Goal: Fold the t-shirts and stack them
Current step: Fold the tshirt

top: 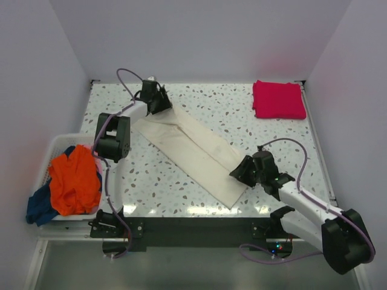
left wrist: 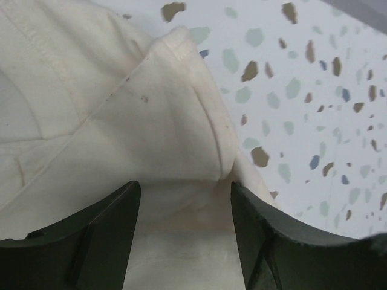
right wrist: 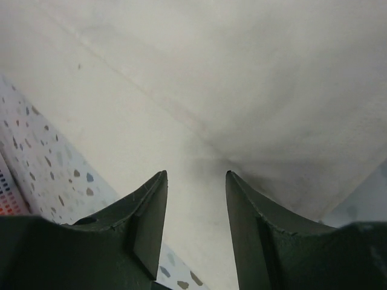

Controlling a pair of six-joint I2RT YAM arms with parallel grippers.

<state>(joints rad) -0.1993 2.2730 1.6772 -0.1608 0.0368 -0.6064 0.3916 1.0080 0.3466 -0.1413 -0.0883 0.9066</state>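
A cream t-shirt (top: 193, 151) lies folded into a long strip, running diagonally from the far left to the near right of the table. My left gripper (top: 161, 104) stands at its far-left end. In the left wrist view this gripper (left wrist: 185, 184) is open, and a rumpled fold of the cream t-shirt (left wrist: 151, 121) lies between and ahead of the fingers. My right gripper (top: 238, 171) is at the strip's near-right end. The right wrist view shows it (right wrist: 196, 174) open over flat cream cloth (right wrist: 230, 78). A magenta-red t-shirt (top: 278, 99) lies folded at the far right.
A white slatted basket (top: 57, 142) stands off the table's left edge, holding an orange t-shirt (top: 74, 181) and a dark blue one (top: 39, 208) that hangs over its near side. A bit of pink cloth (top: 95, 158) shows beside the left arm.
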